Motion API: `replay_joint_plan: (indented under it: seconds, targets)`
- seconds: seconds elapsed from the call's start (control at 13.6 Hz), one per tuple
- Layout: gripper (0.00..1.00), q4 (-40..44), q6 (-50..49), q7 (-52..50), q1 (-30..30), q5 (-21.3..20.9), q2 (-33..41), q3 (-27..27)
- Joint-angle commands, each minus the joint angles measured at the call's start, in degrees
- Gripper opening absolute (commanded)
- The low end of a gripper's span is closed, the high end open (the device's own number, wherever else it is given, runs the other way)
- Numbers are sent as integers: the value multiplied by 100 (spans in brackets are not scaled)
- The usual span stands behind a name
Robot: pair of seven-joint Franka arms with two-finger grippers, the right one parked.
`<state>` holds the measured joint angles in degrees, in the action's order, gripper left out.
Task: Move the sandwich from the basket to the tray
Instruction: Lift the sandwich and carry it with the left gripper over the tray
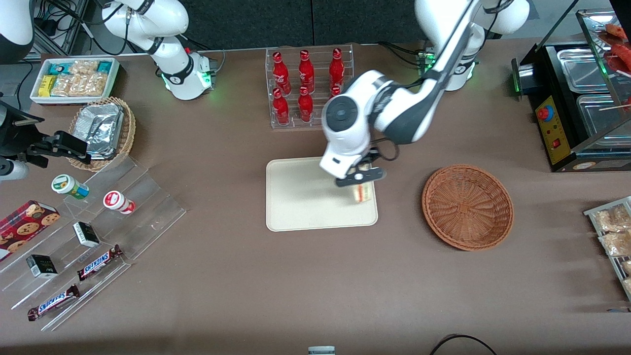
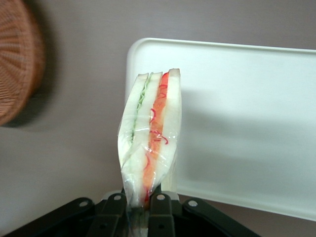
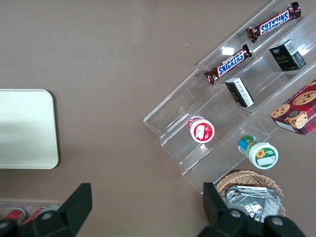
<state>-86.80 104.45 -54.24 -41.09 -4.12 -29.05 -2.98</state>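
My left gripper (image 1: 361, 180) is shut on the sandwich (image 1: 362, 192), a wrapped wedge of white bread with red and green filling. It hangs well above the edge of the cream-white tray (image 1: 305, 207) that lies nearest the basket. In the left wrist view the sandwich (image 2: 150, 143) stands up from between the shut fingers (image 2: 161, 210), over the tray's rim (image 2: 143, 49). The reddish-brown wicker basket (image 1: 467, 207) stands empty beside the tray, toward the working arm's end of the table, and also shows in the left wrist view (image 2: 17, 64).
A clear rack of red bottles (image 1: 308, 86) stands farther from the camera than the tray. A black food warmer (image 1: 581, 98) is at the working arm's end. Clear stepped shelves with snacks (image 1: 88, 236) and a tan basket of foil packets (image 1: 103, 130) lie toward the parked arm's end.
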Motion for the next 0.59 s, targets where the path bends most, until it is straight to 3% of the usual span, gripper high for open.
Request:
replay_joint_plan:
  seconds: [0.0,0.22,0.51]
  targets:
    - [0,1171,13,-401,-372,-28,-916,87]
    - [0,1288,715,-649,-583,-28,-1348,87]
    - [0,1244,858,-535,-821,-80,-1586,96]
